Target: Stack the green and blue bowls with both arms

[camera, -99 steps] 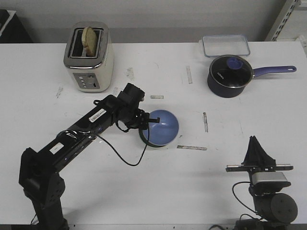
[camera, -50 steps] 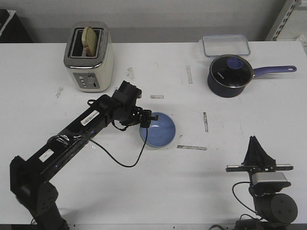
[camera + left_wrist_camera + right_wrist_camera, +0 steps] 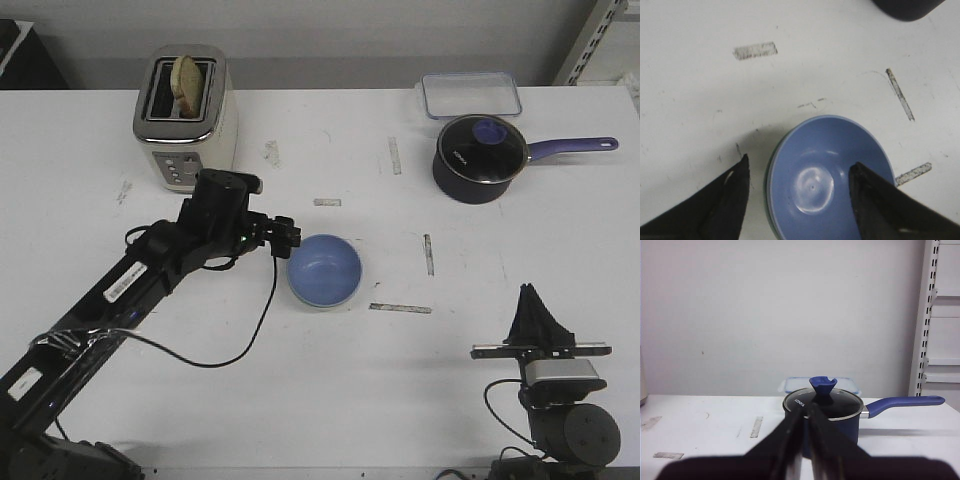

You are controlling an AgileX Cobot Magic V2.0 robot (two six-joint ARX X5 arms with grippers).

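**Front view: blue bowl nested in green, left fingers released**

Front view shows the blue bowl [image 3: 324, 270] sitting mouth-up near the middle of the white desk [image 3: 520, 240], level and round, so it has no long axis to speak of. A thin pale green edge peeks out under its rim on the side toward the robot — the green bowl [image 3: 769, 200], seen more plainly in the left wrist view as a sliver hugging the blue bowl's outer wall. The blue one rests inside it, rims nearly flush.

The left gripper [image 3: 285, 235] is just beside the bowls, on the toaster side, and apart from them. In the left wrist view its fingers [image 3: 727, 200] are spread wide, the left one beside the bowls and the right one over the blue bowl, grasping nothing.

The right gripper [image 3: 533, 310] stands upright near the desk's front edge, well apart from the bowls. In the right wrist view its fingers [image 3: 790, 437] are pressed together with only a thin slit between them — clenched on nothing.

Farther back, a toaster [image 3: 186, 117] with a slice of bread in it stands on the left, and a dark pot [image 3: 481, 157] with a glass lid on the right, its handle pointing right, with a clear container [image 3: 470, 95] behind it.
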